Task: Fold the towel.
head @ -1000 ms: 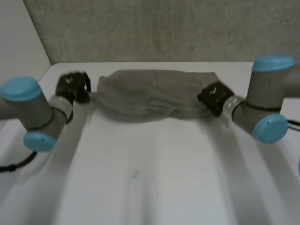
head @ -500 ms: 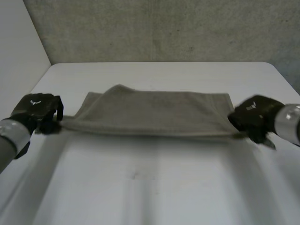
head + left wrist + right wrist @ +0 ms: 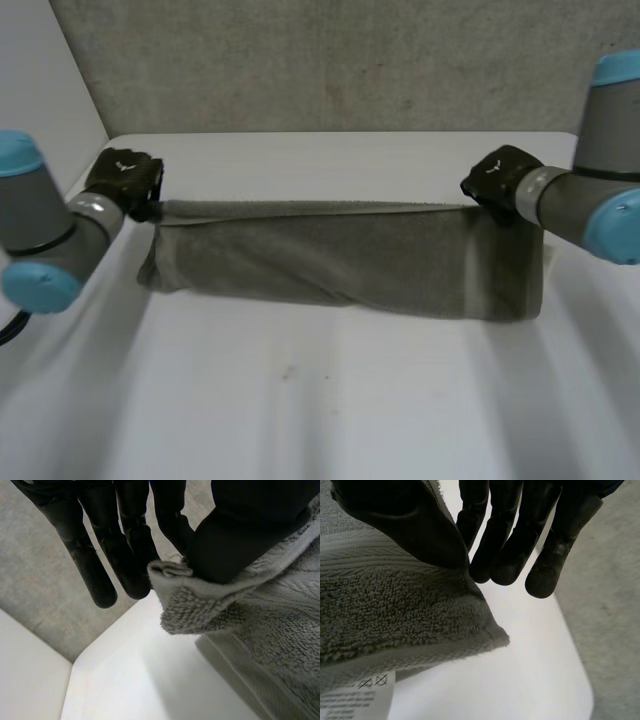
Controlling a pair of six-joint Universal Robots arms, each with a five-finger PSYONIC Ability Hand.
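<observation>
A grey-brown towel [image 3: 340, 265] is stretched between my two hands and hangs from its upper edge over the white table [image 3: 300, 400]. My left hand [image 3: 125, 178] pinches the towel's left upper corner. In the left wrist view its thumb [image 3: 240, 535] presses the folded corner of the towel [image 3: 270, 630] against the fingers [image 3: 125, 540]. My right hand [image 3: 497, 178] holds the right upper corner. In the right wrist view its thumb [image 3: 400, 525] lies on the towel [image 3: 395, 615], clamping it to the fingers [image 3: 500, 535]. A white care label [image 3: 355, 692] hangs below that corner.
A rough grey wall [image 3: 330, 60] runs behind the table's far edge. A pale wall [image 3: 40, 80] stands at the left. Bare table surface lies in front of the hanging towel.
The towel lay bunched at the back, was drawn flat and wide toward the front, and is now lifted, hanging as a long band. Both hands have moved back from the front with its corners.
</observation>
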